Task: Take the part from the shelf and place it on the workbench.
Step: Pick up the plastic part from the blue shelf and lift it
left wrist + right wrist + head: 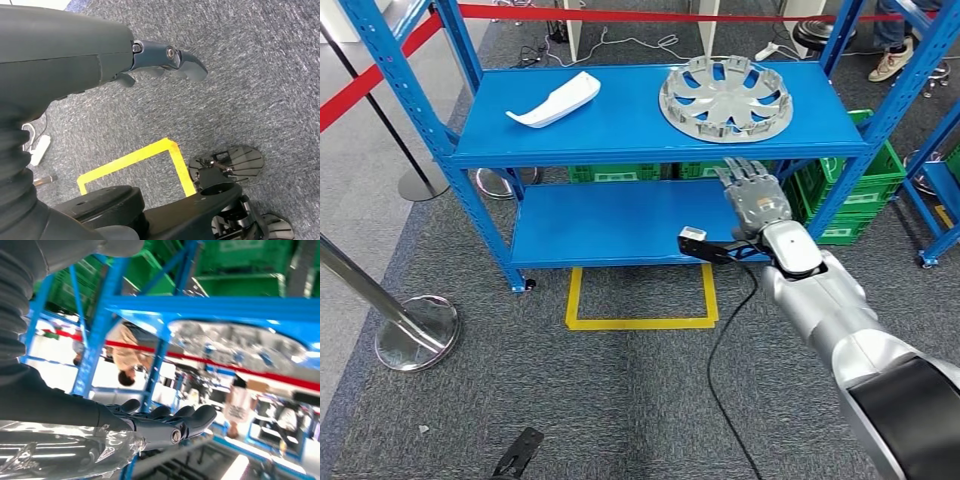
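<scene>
A silver wheel cover (725, 97) lies flat at the right of the blue shelf's top board (622, 125), and a white curved part (558, 100) lies at the left. My right hand (754, 195) reaches forward just below and in front of the wheel cover, at the board's front edge, with its fingers straight and nothing in it. In the blurred right wrist view the fingers (170, 422) point towards the wheel cover (241, 342) past the shelf edge. My left hand (166, 57) hangs over the grey carpet, fingers loosely extended and holding nothing.
Green crates (875, 190) stand behind the shelf's lower board. A yellow square (641, 322) marks the carpet in front of the shelf. A stanchion base (418, 330) is at the left, red barrier tape (660, 15) runs behind, and a black cable (720, 380) trails on the floor.
</scene>
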Robot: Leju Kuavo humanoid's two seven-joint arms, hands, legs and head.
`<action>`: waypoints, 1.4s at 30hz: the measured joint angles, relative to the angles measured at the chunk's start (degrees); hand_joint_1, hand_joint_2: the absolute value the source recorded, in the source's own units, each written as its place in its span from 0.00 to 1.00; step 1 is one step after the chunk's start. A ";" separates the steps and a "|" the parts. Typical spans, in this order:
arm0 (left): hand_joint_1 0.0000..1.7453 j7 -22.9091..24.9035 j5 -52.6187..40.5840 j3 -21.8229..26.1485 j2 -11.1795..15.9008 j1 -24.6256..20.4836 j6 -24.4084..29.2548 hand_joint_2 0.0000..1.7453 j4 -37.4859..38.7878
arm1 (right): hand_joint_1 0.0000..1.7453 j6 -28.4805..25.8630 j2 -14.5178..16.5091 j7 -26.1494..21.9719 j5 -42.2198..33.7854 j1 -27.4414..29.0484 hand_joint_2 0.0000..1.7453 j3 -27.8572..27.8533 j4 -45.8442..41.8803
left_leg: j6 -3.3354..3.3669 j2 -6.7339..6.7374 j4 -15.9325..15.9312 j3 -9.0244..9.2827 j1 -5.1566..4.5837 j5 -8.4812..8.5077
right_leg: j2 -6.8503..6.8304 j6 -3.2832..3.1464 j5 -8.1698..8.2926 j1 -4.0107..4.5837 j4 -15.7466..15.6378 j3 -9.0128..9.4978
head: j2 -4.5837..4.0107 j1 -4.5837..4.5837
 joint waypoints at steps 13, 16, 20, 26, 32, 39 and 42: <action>0.00 0.00 -0.01 0.04 -0.05 0.10 0.01 1.00 -0.01 | 0.00 3.86 1.92 0.76 0.91 0.12 1.00 0.50 -0.68 | 0.01 -0.01 0.00 -0.01 -0.02 0.00 | -0.02 0.01 0.01 -0.01 -0.02 0.00 | 0.00 -0.01; 0.00 0.00 -0.01 0.04 -0.05 0.12 -0.01 1.00 0.00 | 0.00 6.24 1.96 1.86 1.17 0.49 1.00 0.58 -0.68 | 0.01 -0.01 0.00 -0.01 -0.01 0.00 | 0.00 0.01 0.01 0.00 -0.01 -0.01 | 0.00 0.00; 0.00 0.00 0.00 0.04 -0.05 0.13 -0.02 1.00 0.00 | 0.00 6.62 1.97 2.02 1.21 0.76 1.00 0.59 -0.68 | 0.01 -0.01 0.00 -0.01 -0.01 0.00 | 0.02 0.01 0.01 -0.01 -0.02 -0.02 | 0.00 0.00; 0.00 0.00 -0.01 0.06 -0.05 0.15 -0.02 1.00 0.00 | 0.00 6.73 1.97 2.02 1.21 0.77 1.00 0.63 -0.68 | 0.01 -0.01 0.00 -0.02 -0.02 0.00 | 0.01 0.01 0.01 -0.01 -0.02 -0.02 | 0.00 0.00; 0.00 0.00 -0.01 0.06 -0.05 0.15 -0.02 1.00 0.00 | 0.00 6.73 1.96 2.02 1.20 0.78 1.00 0.63 -0.68 | 0.01 -0.01 0.00 -0.02 -0.01 0.00 | 0.00 0.01 0.01 -0.01 -0.02 -0.02 | 0.00 0.00; 0.00 0.00 -0.01 0.06 -0.05 0.15 -0.07 1.00 0.00 | 0.00 8.47 1.94 3.52 1.27 0.81 1.00 0.62 -0.58 | 0.01 -0.01 0.00 -0.02 -0.01 0.00 | 0.00 0.01 0.01 -0.01 -0.02 -0.03 | 0.00 0.01; 0.00 0.01 0.00 0.06 -0.05 0.15 -0.16 1.00 0.00 | 0.00 10.80 1.68 5.86 0.95 0.99 1.00 0.39 -0.26 | 0.01 -0.01 0.00 -0.02 -0.02 0.00 | 0.00 0.01 0.01 -0.02 -0.03 -0.04 | 0.00 0.01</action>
